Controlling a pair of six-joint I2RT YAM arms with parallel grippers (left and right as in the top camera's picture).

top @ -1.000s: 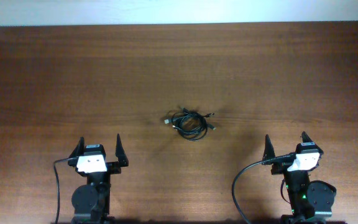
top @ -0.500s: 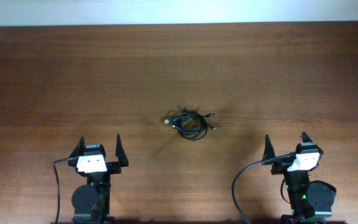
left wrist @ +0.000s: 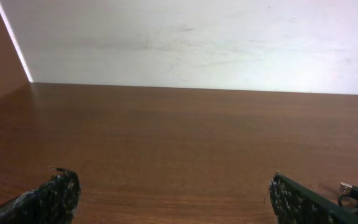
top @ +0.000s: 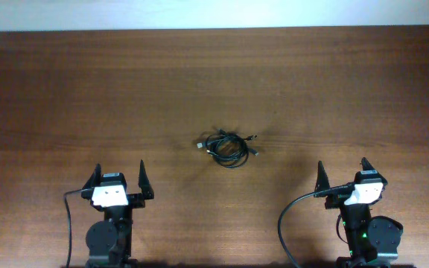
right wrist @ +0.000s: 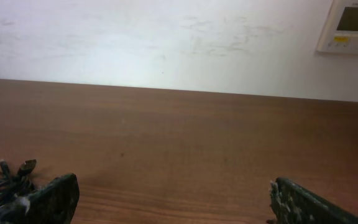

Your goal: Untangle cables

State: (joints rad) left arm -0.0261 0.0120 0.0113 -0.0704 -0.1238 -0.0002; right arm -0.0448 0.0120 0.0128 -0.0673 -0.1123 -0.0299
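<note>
I see the cables (top: 228, 147) as one small knotted bundle near the middle of the bench (top: 88, 82) — ahead of both arms and between them, neither clearly nearer. It lies forward-right of my left tool (top: 119, 171) and forward-left of my right tool (top: 342, 165) — both spread wide, holding nothing. The bundle runs slightly longer side to side.

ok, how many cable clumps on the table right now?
1. A single tangled cable bundle lies mid-table, ahead of and between the left end effector and right end effector. Strands inside can't be separated by eye.
</note>
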